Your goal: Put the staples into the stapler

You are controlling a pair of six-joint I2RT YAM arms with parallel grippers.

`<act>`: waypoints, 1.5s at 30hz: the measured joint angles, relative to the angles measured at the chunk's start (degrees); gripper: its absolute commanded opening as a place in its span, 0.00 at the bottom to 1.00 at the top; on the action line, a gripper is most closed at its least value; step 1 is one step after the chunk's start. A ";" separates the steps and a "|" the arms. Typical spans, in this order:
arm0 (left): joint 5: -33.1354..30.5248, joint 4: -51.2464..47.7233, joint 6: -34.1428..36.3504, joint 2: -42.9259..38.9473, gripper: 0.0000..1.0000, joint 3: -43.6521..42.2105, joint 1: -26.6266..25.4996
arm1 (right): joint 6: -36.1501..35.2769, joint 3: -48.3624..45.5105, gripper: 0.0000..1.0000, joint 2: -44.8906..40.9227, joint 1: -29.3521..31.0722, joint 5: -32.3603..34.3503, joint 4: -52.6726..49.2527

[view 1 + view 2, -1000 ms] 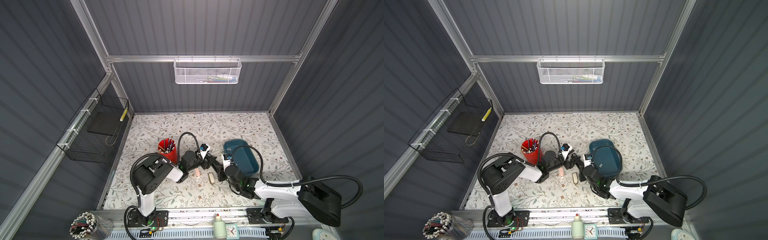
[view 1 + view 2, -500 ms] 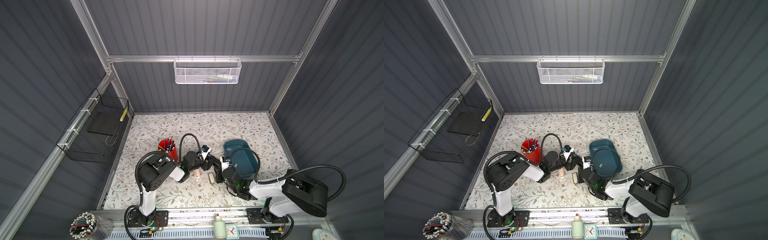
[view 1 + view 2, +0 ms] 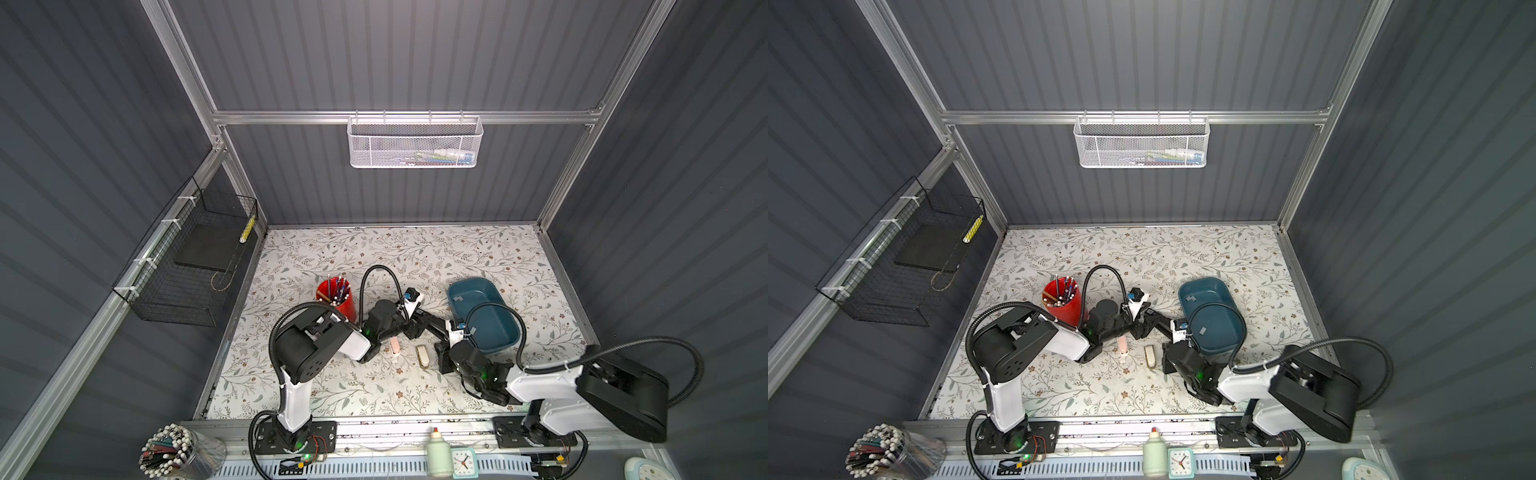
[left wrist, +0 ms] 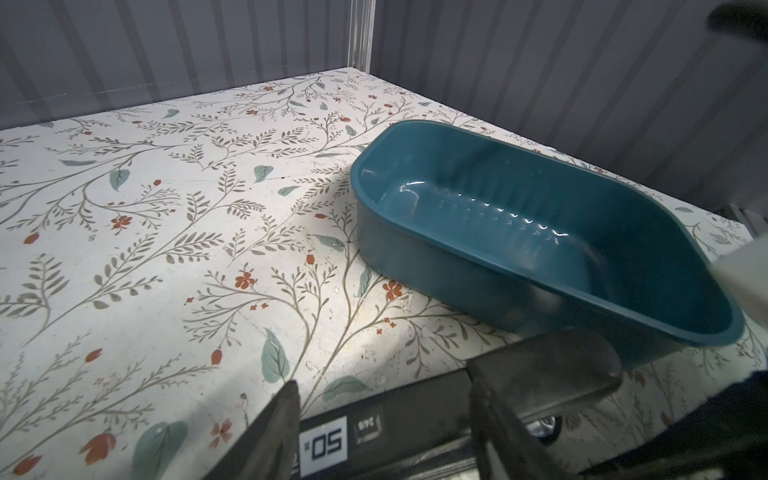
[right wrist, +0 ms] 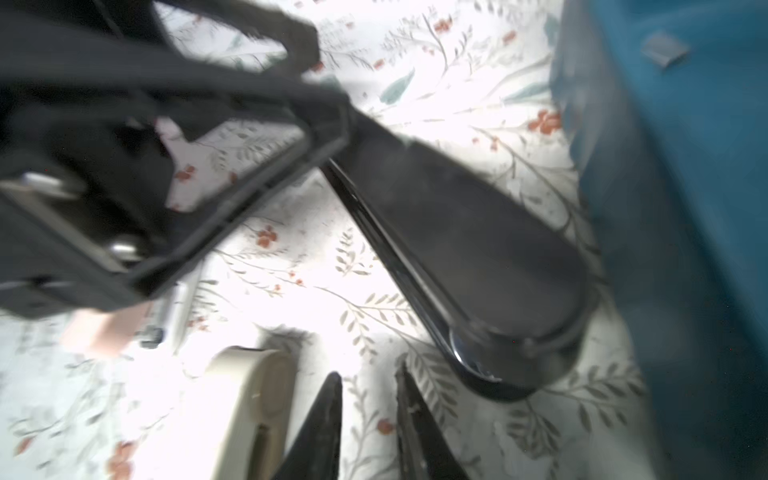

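A red cup [image 3: 336,299] of pens stands on the worktop [image 3: 374,257] back by the left arm's wrist, apart from the left fingers [image 4: 278,428] and clear of the work; those fingers are clamped across the black stapler [image 5: 457,232] near one end, one finger on each flank, which I judge is meant to steady it while the other arm works on it; whether it rests on the worktop or is held just off it I cannot tell; its top looks closed, so the magazine is probably not yet open; a pink oblong [image 3: 395,345] and a beige oblong [image 3: 423,356] lie between the two sets of fingers, apart from the stapler; the right fingers [image 5: 328,419] stand slightly parted, pinching nothing, their tips just beside the stapler's rounded free end, a spot that would suit lifting its top; the staples [image 3: 457,298] lie beyond the right fingers in the blue tub [image 3: 505,332], which keeps the loose strips together near that free end; none is in either grasp, so the pick seems not yet done.
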 measured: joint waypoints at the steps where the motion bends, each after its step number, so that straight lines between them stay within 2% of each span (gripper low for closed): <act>1: -0.15 -0.57 0.00 -0.59 0.66 0.02 0.00 | -0.26 0.66 0.32 -3.13 0.00 0.17 -1.88; 5: -0.83 -2.43 0.00 -3.43 0.65 0.72 0.00 | -1.53 3.39 0.32 -13.92 -0.02 2.86 -8.33; 9: -0.83 -3.19 0.00 -3.87 0.65 1.88 0.00 | -1.73 5.07 0.32 -16.13 -0.55 5.79 -12.83; 21: 1.18 -4.52 -0.04 -1.49 0.65 3.54 0.00 | -1.44 10.12 0.27 -2.56 -3.28 6.60 -16.85; 34: 3.32 -6.84 0.00 1.11 0.65 6.54 -0.20 | -0.04 10.64 0.25 -0.13 -5.55 6.43 -15.21; 37: 3.52 -7.06 0.00 2.05 0.65 7.06 -0.57 | 0.83 10.34 0.24 2.08 -5.73 6.23 -13.49; 45: 3.74 -7.39 0.00 4.83 0.64 7.56 -1.03 | 5.16 7.61 0.18 8.44 -6.08 6.93 -1.36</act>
